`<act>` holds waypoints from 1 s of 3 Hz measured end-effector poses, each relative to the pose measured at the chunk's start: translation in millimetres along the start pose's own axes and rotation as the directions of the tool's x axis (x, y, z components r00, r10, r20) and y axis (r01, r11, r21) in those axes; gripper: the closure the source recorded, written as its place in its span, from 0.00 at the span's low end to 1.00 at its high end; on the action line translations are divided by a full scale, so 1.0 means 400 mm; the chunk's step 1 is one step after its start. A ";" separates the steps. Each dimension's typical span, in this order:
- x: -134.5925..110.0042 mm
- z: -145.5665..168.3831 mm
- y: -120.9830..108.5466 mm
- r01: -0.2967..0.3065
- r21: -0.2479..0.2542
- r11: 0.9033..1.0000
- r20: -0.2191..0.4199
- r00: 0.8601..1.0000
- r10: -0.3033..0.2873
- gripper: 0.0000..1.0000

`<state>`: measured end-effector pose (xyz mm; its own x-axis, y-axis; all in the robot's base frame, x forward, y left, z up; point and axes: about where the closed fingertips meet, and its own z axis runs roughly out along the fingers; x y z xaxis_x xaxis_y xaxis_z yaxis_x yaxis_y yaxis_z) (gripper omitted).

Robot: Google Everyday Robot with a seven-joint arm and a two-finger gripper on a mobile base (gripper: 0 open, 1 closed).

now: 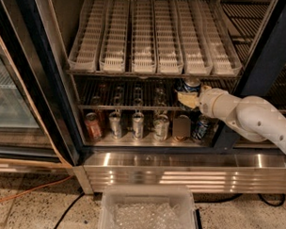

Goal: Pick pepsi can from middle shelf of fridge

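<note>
The pepsi can [190, 85], blue with a silver top, stands at the right front of the middle shelf [129, 107], a dark wire rack in the fridge [169, 169]. My gripper [188, 99] on the white arm [246, 117] reaches in from the right. It sits right against the lower front of the can and hides the can's bottom half. Whether the can rests on the rack or is lifted does not show.
White slotted trays [155, 46] lie on the shelf above. On the steel floor below stand an orange-brown can [92, 126], silver cans [138, 125], a brown item [181, 128] and another blue can [200, 129]. The glass door [12, 97] is open at left. A clear plastic bin [149, 213] stands on the ground in front.
</note>
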<state>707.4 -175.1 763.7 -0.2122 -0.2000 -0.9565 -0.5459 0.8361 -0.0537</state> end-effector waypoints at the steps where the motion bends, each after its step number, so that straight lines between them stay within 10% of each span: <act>1: 0.015 -0.019 0.028 0.013 -0.032 0.999 0.003 1.000 -0.013 1.00; 3: 0.096 -0.105 0.137 0.058 -0.140 0.988 -0.005 0.998 -0.059 1.00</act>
<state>635.1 -158.5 736.1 -0.1836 -0.2515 -0.9503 -0.6656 0.7432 -0.0681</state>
